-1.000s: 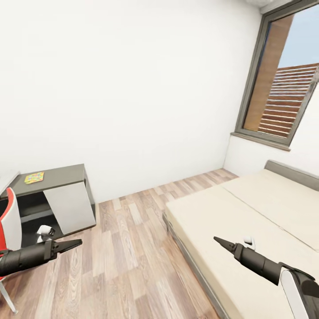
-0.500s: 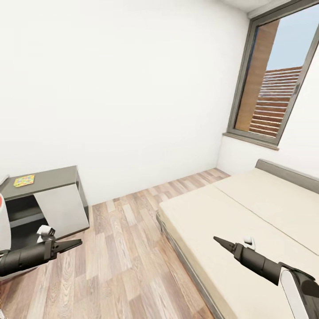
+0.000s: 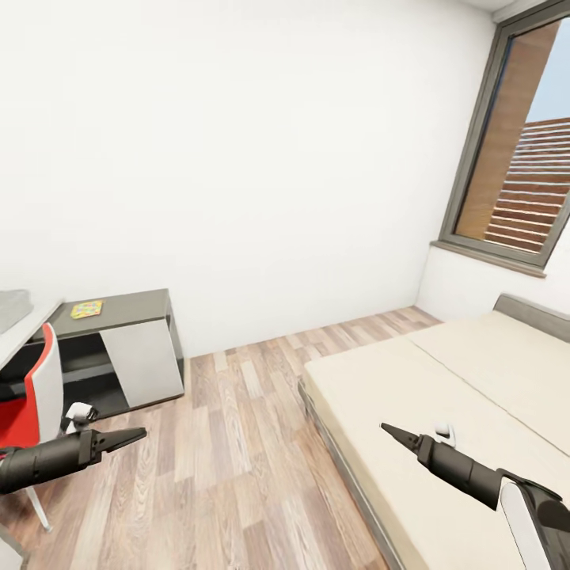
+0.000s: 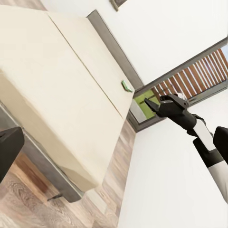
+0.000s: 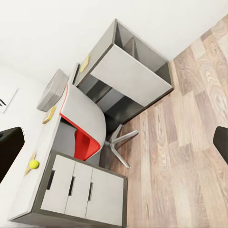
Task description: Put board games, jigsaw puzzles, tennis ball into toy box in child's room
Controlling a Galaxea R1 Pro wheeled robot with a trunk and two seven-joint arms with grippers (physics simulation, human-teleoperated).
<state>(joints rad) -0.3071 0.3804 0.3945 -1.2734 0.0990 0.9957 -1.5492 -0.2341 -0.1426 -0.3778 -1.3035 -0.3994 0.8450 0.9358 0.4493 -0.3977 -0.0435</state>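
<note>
My view swings back left: pale grey tabletop with shallow grey toy box reappears; both claws look wide open, empty.

A red chair stands at the table bearing the toy box.

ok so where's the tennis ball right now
In the right wrist view the tennis ball sits on the pale table, near the end above the drawer unit, with the red chair alongside.
</note>
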